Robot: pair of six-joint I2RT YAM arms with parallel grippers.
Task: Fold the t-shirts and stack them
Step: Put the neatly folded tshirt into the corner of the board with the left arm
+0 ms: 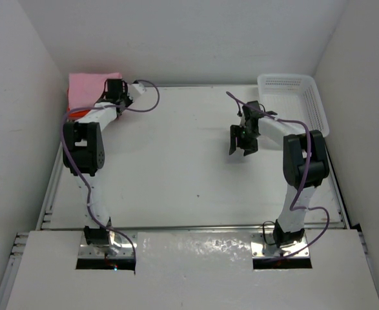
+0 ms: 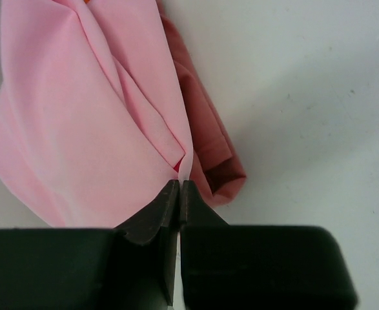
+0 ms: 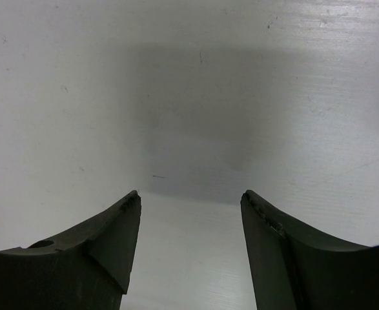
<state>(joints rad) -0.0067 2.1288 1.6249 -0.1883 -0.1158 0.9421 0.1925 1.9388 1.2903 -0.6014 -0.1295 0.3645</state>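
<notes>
Looking down from the overhead camera, I see the left arm reaching to the far left corner of the white worktop (image 1: pixel 176 168), where the t-shirts lie in a soft pile against the wall. The light pink t-shirt (image 1: pixel 89 87) is on top.

Through the left wrist camera, the left pincer (image 2: pixel 179 187) is fully closed, its two black tips meeting with no gap I can make out. A thin fold of the light pink t-shirt (image 2: pixel 79 116) runs straight into the point where the tips meet, so the cloth is pinched there. Under the pink cloth, the rose-red t-shirt (image 2: pixel 205 135) shows along the right edge of the pile, touching the worktop.

The right pincer (image 1: pixel 243 147) hangs over the right half of the worktop, well apart from the shirts and near the white basket (image 1: pixel 292 90) in the far right corner. Its wrist camera shows the right pincer (image 3: pixel 190 197) partly open, with only bare worktop between its fingers; it holds nothing.
</notes>
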